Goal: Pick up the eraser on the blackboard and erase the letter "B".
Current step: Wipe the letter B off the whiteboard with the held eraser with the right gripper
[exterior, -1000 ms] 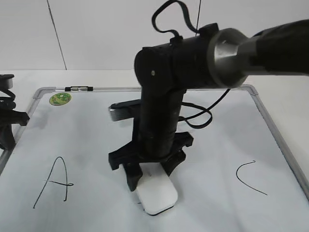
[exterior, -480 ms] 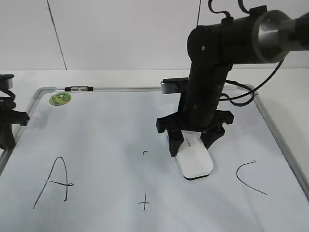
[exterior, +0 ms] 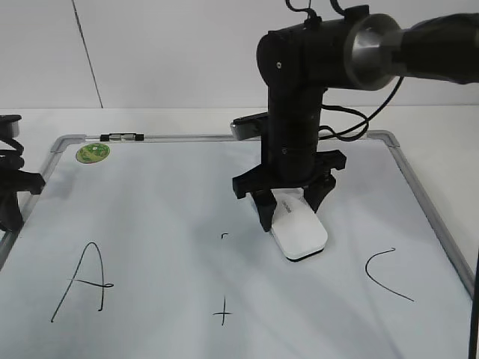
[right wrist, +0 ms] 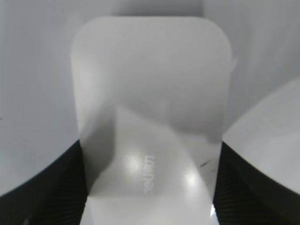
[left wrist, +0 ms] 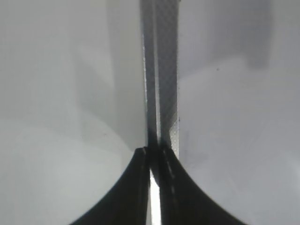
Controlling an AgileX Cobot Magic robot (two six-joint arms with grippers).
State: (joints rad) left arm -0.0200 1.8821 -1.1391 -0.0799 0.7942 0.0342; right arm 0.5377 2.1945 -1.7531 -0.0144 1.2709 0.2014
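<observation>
The white glossy eraser point(exterior: 299, 233) lies flat on the blackboard point(exterior: 150, 209), right of centre. My right gripper point(exterior: 288, 213) is shut on its far end and presses it down. In the right wrist view the eraser point(right wrist: 150, 93) fills the space between the black fingers point(right wrist: 150, 187), with its grey print showing. Of the letter "B" only two small black marks show, a tick point(exterior: 224, 235) and a cross point(exterior: 222, 315), left of and below the eraser. My left gripper point(exterior: 9, 202) is shut and rests at the board's left edge.
The black "A" point(exterior: 84, 284) is at the lower left and the black "C" point(exterior: 385, 275) at the lower right. A green round sticker point(exterior: 93, 152) sits at the top left corner. The grey board frame point(left wrist: 161, 70) runs ahead of the left fingers point(left wrist: 153, 159).
My right gripper has carried the eraser from the lower middle of the board up and to the right, then slightly back left. Where it wiped, only two small marks show.
</observation>
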